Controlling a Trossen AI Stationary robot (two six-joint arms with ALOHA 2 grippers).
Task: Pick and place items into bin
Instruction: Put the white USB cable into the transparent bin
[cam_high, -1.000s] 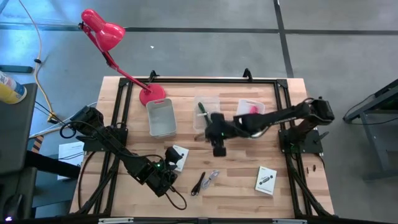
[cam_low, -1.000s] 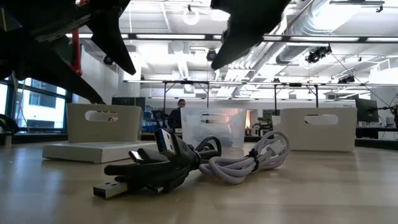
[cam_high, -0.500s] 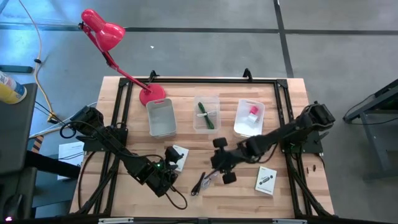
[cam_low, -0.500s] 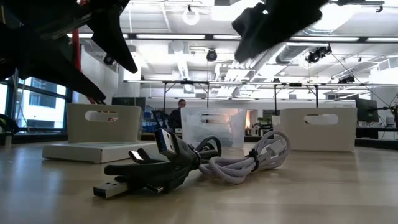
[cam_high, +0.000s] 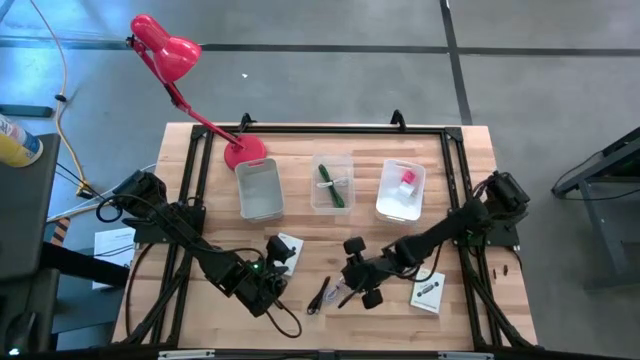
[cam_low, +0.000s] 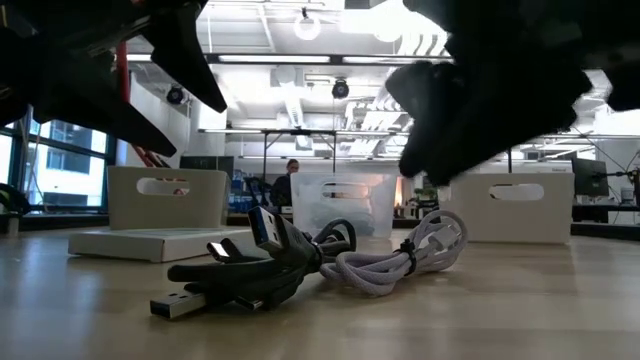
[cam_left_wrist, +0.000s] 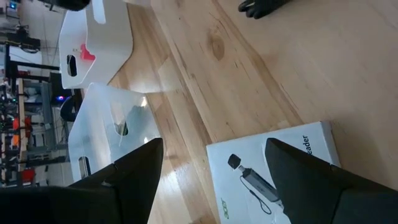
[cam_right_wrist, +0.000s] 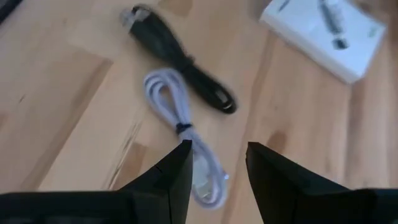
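Note:
A black cable (cam_high: 319, 296) and a coiled white cable (cam_high: 341, 287) lie side by side on the table near its near edge; the low view shows the black cable (cam_low: 250, 272) and white cable (cam_low: 400, 258) up close. My right gripper (cam_high: 346, 288) hangs open just above the white cable (cam_right_wrist: 185, 142), touching nothing. One white card (cam_high: 287, 250) lies flat under my open left gripper (cam_high: 275, 262), whose fingers hang well above the table. A second white card (cam_high: 428, 290) lies to the right. The pink cube (cam_high: 407, 178) sits in the right bin, the green stick (cam_high: 328, 183) in the middle bin.
Three bins stand in a row across the table's middle: left bin (cam_high: 258, 188), clear middle bin (cam_high: 333, 200), white right bin (cam_high: 398, 205). The red desk lamp (cam_high: 165, 50) rises from its base (cam_high: 245, 152) at the far left. A black frame (cam_high: 452, 140) borders the table.
My right gripper has swung from beside the middle bin toward the table's near edge and come down low over the two cables. The cables, cards and my left arm have stayed where they were.

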